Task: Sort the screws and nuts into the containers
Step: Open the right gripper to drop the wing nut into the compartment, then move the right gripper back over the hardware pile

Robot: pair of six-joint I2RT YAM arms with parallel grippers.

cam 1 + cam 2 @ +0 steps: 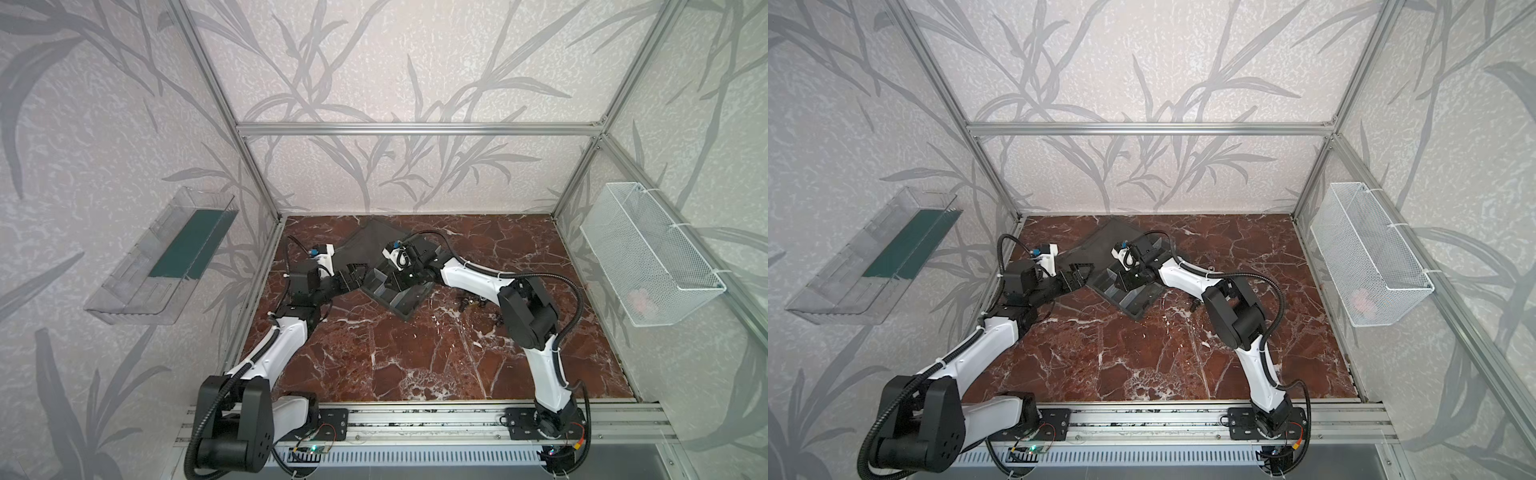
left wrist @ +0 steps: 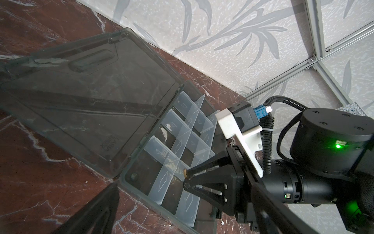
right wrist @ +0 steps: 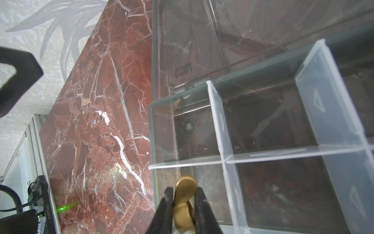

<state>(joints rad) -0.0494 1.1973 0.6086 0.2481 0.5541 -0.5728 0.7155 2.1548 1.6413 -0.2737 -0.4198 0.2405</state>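
The dark grey organizer box [image 1: 409, 313] [image 1: 1138, 312] lies open at the back middle of the marble table, its lid [image 2: 91, 97] flat beside it. Translucent dividers [image 3: 220, 129] form the containers. My right gripper [image 3: 185, 192] [image 2: 187, 178] hangs over an edge cell, shut on a brass-coloured nut [image 3: 186, 187] whose lower part is blurred. The corner cell is empty. My left gripper [image 1: 351, 279] [image 1: 1077, 279] stands open and empty just left of the box. Loose dark screws [image 1: 469, 301] [image 1: 1195, 305] lie on the table right of the box, partly hidden by the right arm.
A clear wall bin [image 1: 166, 257] hangs on the left wall. On the right wall hangs a white mesh basket [image 1: 648, 257] with something pink inside. Aluminium frame posts stand at the table corners and a mounting rail [image 1: 415, 419] runs along the front edge.
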